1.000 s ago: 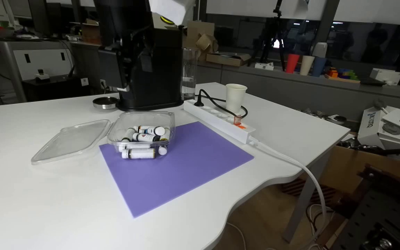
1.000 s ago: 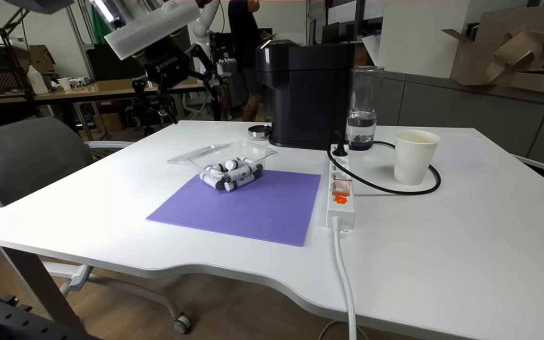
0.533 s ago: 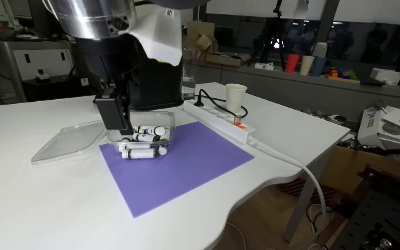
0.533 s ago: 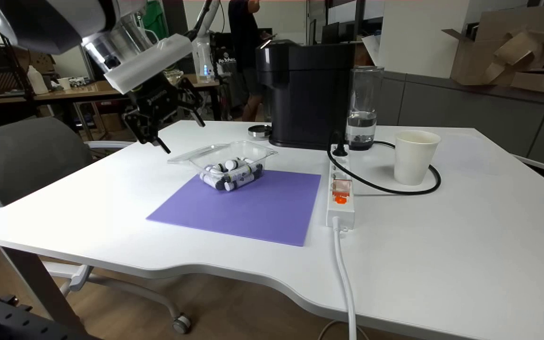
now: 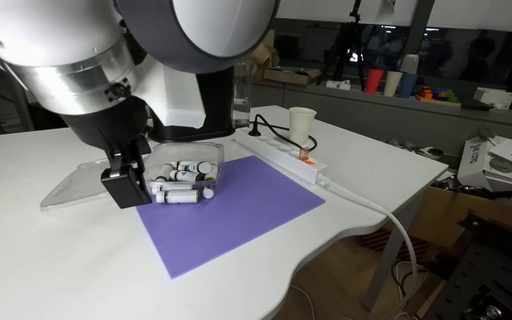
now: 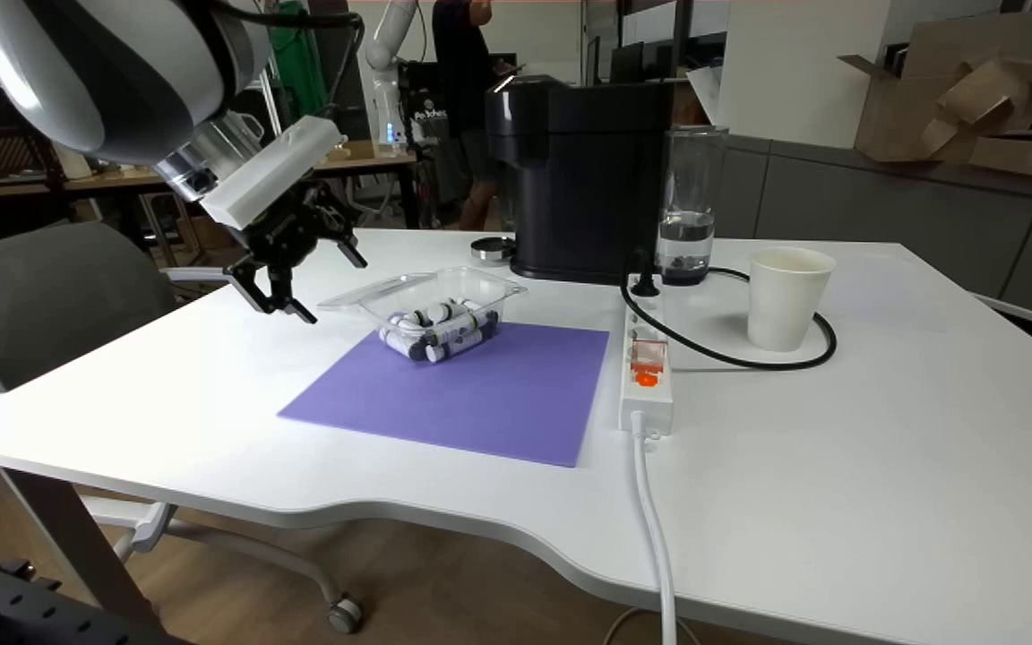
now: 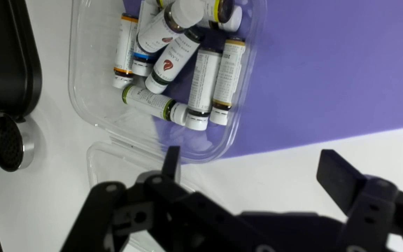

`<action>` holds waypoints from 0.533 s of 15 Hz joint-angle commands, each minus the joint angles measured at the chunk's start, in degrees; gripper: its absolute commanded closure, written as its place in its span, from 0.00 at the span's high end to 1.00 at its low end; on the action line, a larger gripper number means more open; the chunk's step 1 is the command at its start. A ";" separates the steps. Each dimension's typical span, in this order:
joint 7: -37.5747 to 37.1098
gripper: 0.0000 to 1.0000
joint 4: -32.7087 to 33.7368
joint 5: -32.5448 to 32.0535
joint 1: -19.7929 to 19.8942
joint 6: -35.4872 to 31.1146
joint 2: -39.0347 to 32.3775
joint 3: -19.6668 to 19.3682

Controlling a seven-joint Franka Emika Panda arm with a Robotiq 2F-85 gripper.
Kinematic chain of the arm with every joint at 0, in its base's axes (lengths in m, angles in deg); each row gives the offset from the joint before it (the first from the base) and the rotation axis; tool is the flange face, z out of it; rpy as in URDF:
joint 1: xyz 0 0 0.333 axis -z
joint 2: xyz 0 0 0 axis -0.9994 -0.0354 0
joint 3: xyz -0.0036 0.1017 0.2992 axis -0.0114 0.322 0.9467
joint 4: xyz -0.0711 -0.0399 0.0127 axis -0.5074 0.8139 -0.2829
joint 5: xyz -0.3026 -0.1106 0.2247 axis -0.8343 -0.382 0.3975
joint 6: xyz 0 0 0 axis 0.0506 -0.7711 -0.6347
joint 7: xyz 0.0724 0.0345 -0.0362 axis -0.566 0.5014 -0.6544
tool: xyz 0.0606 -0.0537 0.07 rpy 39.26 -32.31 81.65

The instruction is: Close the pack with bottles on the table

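The pack is a clear plastic clamshell standing open, partly on a purple mat. It also shows in an exterior view and the wrist view. Its lid is folded back flat on the white table; the gripper hides part of it in the wrist view. Several white bottles with dark bands lie in the tray, also in both exterior views. My gripper is open and empty above the table, beside the pack near the lid; it shows in an exterior view.
The purple mat lies under part of the pack. A black machine and a round metal dish stand behind it. A white power strip with a black cable and a paper cup stand beyond the mat.
My arm has moved down. The gripper has lowered from above and behind the pack to beside its lid, and stays open. The pack and bottles have not moved.
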 commanded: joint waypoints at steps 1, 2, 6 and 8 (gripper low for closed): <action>-6.41 1.00 4.32 -7.27 -2.25 1.44 -4.19 -1.08; -8.14 1.00 5.52 -9.50 -2.62 1.31 -5.19 -1.25; -13.07 1.00 10.32 -16.15 -3.77 2.94 -9.59 -1.44; -15.31 1.00 12.39 -18.92 -4.23 4.11 -11.76 -1.29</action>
